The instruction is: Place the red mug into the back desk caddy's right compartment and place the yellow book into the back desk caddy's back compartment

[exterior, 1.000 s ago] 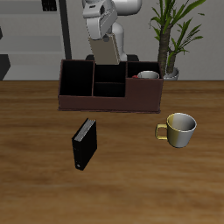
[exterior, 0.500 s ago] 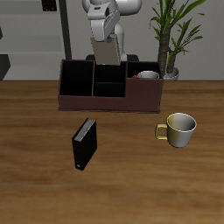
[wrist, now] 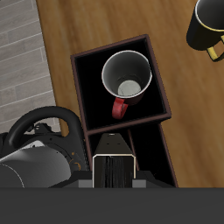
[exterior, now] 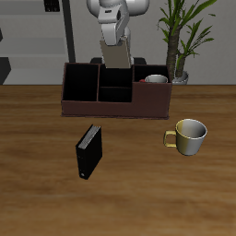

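Observation:
The red mug [exterior: 155, 80] stands upright in the wide right compartment of the back desk caddy [exterior: 115, 103]. In the wrist view the red mug [wrist: 125, 80] shows its grey-white inside and red handle within the caddy's dark walls [wrist: 77, 87]. My gripper [exterior: 114, 43] is shut on the yellow book [exterior: 115, 56] and holds it upright above the caddy's back cells. In the wrist view the book [wrist: 114, 164] sits edge-on in my gripper [wrist: 114, 181], over a narrow cell beside the mug's cell.
A yellowish-cream mug [exterior: 189, 135] stands on the table in front of the caddy, and also shows in the wrist view [wrist: 213, 24]. A black book [exterior: 88, 151] stands nearer the front edge. A potted plant [exterior: 180, 41] is behind the caddy.
My gripper with the yellow book has shifted slightly toward the mug's end of the caddy and turned more upright. The mugs and the black book have not moved.

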